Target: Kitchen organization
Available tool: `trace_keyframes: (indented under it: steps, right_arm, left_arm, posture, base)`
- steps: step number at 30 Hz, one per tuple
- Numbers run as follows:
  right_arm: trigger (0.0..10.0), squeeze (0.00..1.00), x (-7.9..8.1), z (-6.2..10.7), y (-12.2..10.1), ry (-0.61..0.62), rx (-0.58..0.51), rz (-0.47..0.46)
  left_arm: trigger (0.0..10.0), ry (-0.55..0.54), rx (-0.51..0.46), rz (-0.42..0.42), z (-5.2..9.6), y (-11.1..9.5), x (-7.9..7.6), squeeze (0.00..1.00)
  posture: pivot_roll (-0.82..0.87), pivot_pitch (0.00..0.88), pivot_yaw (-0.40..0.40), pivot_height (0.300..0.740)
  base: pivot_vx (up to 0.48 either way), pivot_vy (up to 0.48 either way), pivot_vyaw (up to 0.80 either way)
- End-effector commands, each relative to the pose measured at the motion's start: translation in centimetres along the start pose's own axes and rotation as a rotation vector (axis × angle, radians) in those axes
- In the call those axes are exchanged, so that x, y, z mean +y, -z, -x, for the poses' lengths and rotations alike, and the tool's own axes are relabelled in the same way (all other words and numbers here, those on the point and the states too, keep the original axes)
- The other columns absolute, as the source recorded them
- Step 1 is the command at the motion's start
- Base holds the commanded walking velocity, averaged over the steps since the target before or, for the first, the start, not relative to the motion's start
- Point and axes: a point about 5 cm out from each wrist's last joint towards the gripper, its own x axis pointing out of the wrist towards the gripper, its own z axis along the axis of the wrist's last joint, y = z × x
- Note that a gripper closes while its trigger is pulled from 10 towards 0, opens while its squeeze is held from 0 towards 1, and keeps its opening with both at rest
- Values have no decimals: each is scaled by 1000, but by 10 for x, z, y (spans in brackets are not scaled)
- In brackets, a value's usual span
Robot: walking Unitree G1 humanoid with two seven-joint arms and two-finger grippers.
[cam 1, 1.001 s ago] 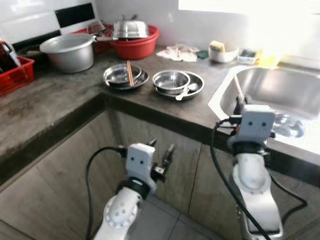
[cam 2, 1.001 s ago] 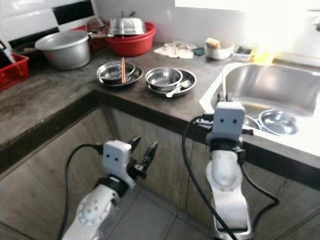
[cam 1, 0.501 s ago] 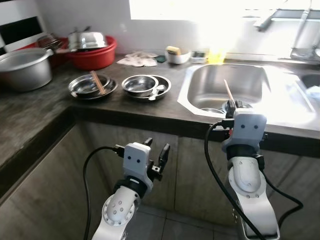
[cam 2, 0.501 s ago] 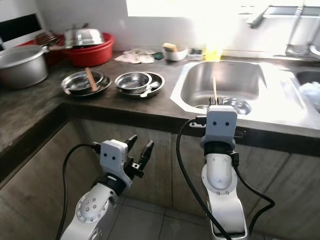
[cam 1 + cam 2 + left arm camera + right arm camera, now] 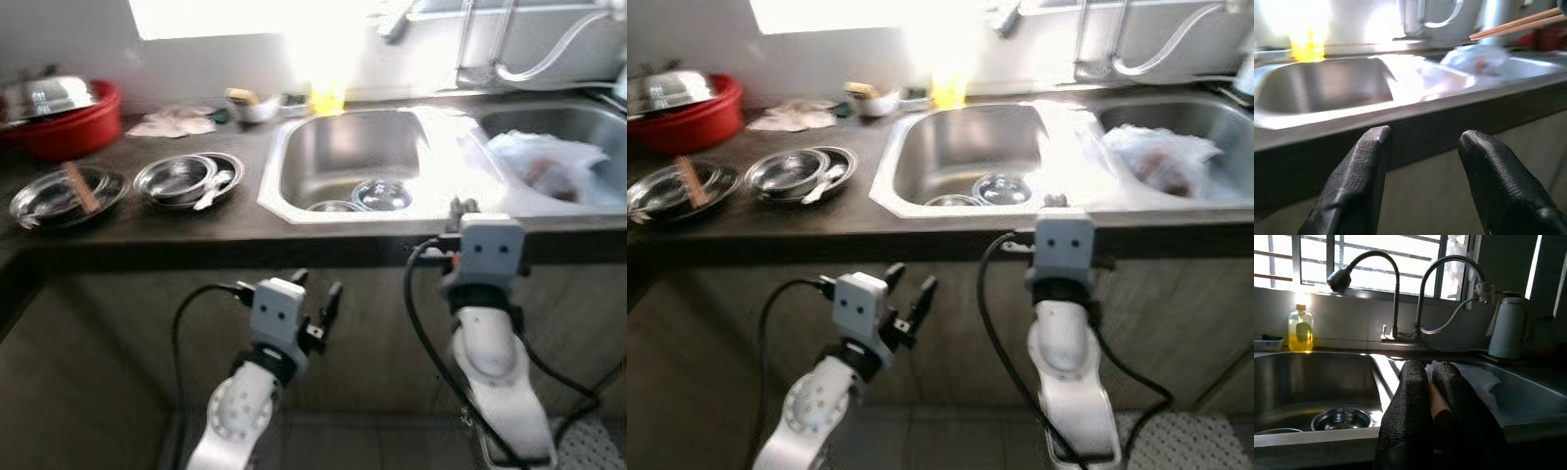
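Observation:
My right gripper (image 5: pixel 1427 369) is shut on a pair of wooden chopsticks (image 5: pixel 1436 399) and is held at the front edge of the counter, before the steel sink (image 5: pixel 294 162). From the left wrist view, the chopstick tips (image 5: pixel 1518 24) cross the air above the counter. Several steel bowls (image 5: pixel 382 193) lie in the left basin. My left gripper (image 5: pixel 315 294) is open and holds nothing, low in front of the cabinet below the counter. On the dark counter (image 5: pixel 147 230), a steel dish with chopsticks (image 5: pixel 67 191) sits beside a steel bowl and spoon on a plate (image 5: pixel 186 178).
A plastic bag (image 5: pixel 544 162) fills the right basin. A red tub with a steel lid (image 5: pixel 59 117) stands at the far left. A yellow bottle (image 5: pixel 1301 328), two taps (image 5: pixel 1396 293) and a white kettle (image 5: pixel 1508 330) line the back wall under the window.
The camera has swung to the right, so the sink now sits in the middle and the pot and red crate are out of frame. Both arms keep about the same pose.

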Motion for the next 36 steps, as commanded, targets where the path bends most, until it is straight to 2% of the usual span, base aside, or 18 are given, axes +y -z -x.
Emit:
trace_keyframes:
  steps: [1,2,3,8,18,21,36]
  right_arm:
    - [3686,0,6,0,-2,-33,-2,-13]
    - [8863,0,7,-1,-2,-40,1,-13]
    - [10000,0,8,-1,-1,-46,3,-12]
    - [10000,0,10,-2,-1,-67,4,-15]
    - [10000,0,10,-5,-2,-88,10,-41]
    - [10000,0,11,-7,-3,-96,7,-54]
    - [10000,0,12,-13,-7,-131,-11,-63]
  left_arm:
    - [10000,-36,26,-15,3,4,7,0]
    - [10000,-35,25,-16,3,4,6,0]
    - [10000,-33,25,-16,3,4,6,0]
    - [10000,-29,15,-35,3,3,6,0]
    - [10000,-16,25,-42,3,5,4,0]
    - [10000,-13,26,-44,3,5,4,0]
    - [10000,-19,28,-22,5,6,5,0]
  posture:
    - [48,56,25,740]
    - [48,57,24,740]
    - [47,57,21,740]
    - [44,59,20,740]
    - [39,60,17,740]
    - [41,62,24,740]
    - [38,64,20,740]
  base:
    - [0,0,0]
    - [0,0,0]
    - [0,0,0]
    - [0,0,0]
    - [319,-351,0]
    - [372,-297,0]
    - [475,0,0]
